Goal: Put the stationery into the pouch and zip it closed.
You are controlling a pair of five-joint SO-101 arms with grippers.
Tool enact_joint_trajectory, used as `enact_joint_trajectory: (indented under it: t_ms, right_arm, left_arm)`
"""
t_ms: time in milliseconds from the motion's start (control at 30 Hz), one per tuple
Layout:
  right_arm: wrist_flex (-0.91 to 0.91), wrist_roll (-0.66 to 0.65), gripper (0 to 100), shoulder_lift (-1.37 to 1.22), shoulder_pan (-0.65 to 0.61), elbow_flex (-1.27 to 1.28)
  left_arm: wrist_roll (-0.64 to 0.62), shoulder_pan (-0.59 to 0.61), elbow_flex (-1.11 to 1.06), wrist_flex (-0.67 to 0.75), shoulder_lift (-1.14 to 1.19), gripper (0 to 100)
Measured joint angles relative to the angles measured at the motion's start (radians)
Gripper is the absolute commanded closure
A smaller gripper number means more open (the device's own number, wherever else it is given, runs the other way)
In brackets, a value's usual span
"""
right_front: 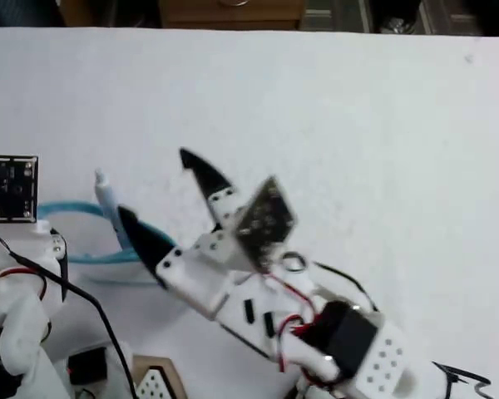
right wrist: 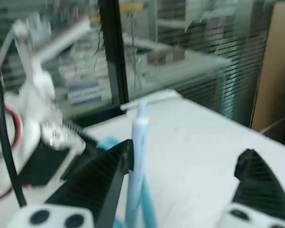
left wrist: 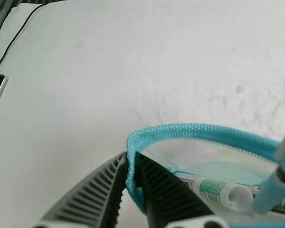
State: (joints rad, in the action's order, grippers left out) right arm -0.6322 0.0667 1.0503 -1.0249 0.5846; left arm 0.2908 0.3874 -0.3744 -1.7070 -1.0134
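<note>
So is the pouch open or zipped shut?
Open. The pouch gapes at its zipper, a white tube lies inside, and the left gripper pinches its rim.

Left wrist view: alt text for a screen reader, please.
The left gripper is shut on the blue zipper edge of the pouch, which lies open on the white table. Inside are a green-and-white tube and a pale blue pen that sticks out.

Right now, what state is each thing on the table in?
pouch: unzipped, mouth open.
left gripper: shut on the pouch's rim.
right gripper: open, holding nothing.
blue pen: sticking out of the pouch, beside one right gripper finger, not gripped.
green-labelled tube: lying inside the pouch.
</note>
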Motion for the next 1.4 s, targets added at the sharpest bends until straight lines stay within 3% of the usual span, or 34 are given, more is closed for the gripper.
enact_joint_trajectory:
  t_ms: [367, 667, 800, 1400]
  right_arm:
    - [-0.058, 0.000, 80.7, -0.081, -0.005, -0.158]
    - [-0.063, 0.000, 80.9, -0.411, -0.121, -0.313]
    - [-0.077, 0.000, 80.9, -0.532, -0.115, -0.391]
    - [-0.416, 0.000, 81.1, -0.887, -0.068, -0.778]
  left_arm:
    - [0.000, 0.000, 0.000, 0.000, 0.000, 98]
    - [0.000, 0.000, 0.000, 0.000, 0.000, 98]
    - [0.000, 0.000, 0.000, 0.000, 0.000, 98]
    - [0.000, 0.000, 0.000, 0.000, 0.000, 98]
